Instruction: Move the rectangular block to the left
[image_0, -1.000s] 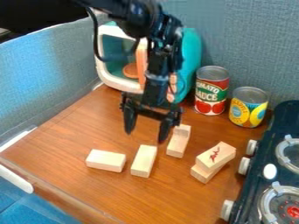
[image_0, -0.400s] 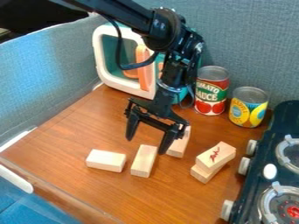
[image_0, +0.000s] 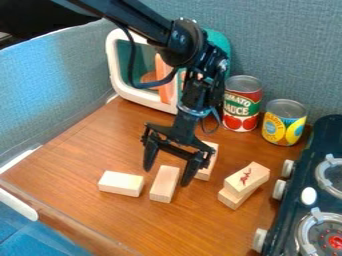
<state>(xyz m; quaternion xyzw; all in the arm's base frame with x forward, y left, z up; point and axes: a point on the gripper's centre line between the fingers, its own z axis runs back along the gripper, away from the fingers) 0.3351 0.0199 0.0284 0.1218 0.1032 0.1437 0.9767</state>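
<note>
Black jointed robot arm (image_0: 147, 22) slanting down from above fingers, bending at bulky rounded joint (image_0: 184, 42). Narrow black wrist section (image_0: 197, 92) dropping steeply toward fingers, slightly tilted. Black two-finger gripper (image_0: 167, 177) pointing downward, fingers (image_0: 151, 152) spread wide apart, nothing between them, one tip lower in view. Black cable (image_0: 131, 70) looping above fingers, beside arm.

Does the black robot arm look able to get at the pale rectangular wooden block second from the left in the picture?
Probably yes: its open black two-finger hand appears just above that block, nothing lies on top, and a gap separates it from the leftmost pale wooden block.
</note>
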